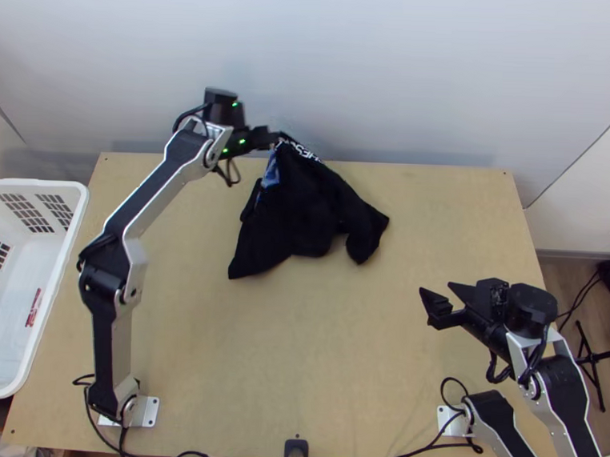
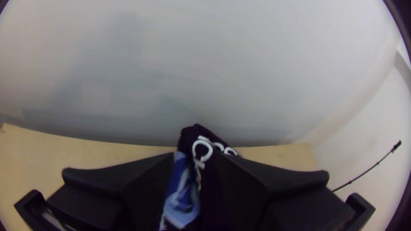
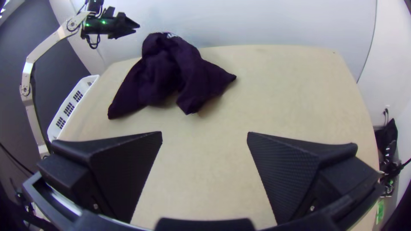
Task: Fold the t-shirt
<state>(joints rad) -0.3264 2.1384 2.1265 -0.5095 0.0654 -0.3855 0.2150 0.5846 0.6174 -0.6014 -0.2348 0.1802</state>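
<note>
The black t-shirt (image 1: 306, 204) lies bunched toward the table's far edge, its far part peaked up, with white lettering and a blue patch near that peak. My left gripper (image 1: 276, 137) is beside the peak; in the left wrist view my left gripper (image 2: 196, 155) is open by a narrow gap, with the t-shirt (image 2: 182, 205) seen through it. A small gap parts those fingertips from the t-shirt (image 3: 165, 72) in the right wrist view. Nearer the right base, my right gripper (image 1: 436, 290) stands open above the table, nothing between its fingers; in its wrist view the right gripper (image 3: 204, 136) is wide open.
A white basket (image 1: 71, 276) stands at the table's left side. Behind the far edge rises a pale wall (image 1: 390, 79). Bare wood of the table (image 1: 260, 363) lies between the t-shirt and the near edge. Cables run by both bases.
</note>
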